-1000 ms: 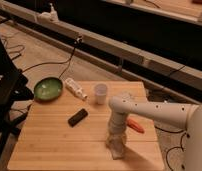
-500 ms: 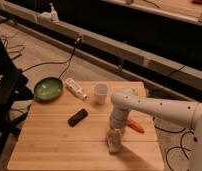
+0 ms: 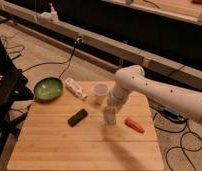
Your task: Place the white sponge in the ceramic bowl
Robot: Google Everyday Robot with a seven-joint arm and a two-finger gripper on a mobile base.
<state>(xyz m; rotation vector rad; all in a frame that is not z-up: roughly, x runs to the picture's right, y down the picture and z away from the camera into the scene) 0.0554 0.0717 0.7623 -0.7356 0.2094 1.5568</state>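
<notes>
The white arm reaches in from the right over the wooden table (image 3: 54, 145). Its gripper (image 3: 110, 116) points down over the middle of the table and is shut on the white sponge (image 3: 110, 120), a pale greyish block that shows at the fingertips. The ceramic bowl (image 3: 48, 89), a shallow green dish, sits at the table's far left corner, well to the left of the gripper. Nothing shows inside the bowl.
A white plastic cup (image 3: 100, 93) stands just behind the gripper. A white tube-like bottle (image 3: 75, 88) lies between cup and bowl. A black bar (image 3: 77, 117) lies left of the gripper, and an orange object (image 3: 134, 125) lies to its right. Cables run across the floor.
The gripper has shut on the sponge near the table's front. It has since moved up and back toward the middle, taking the sponge with it.
</notes>
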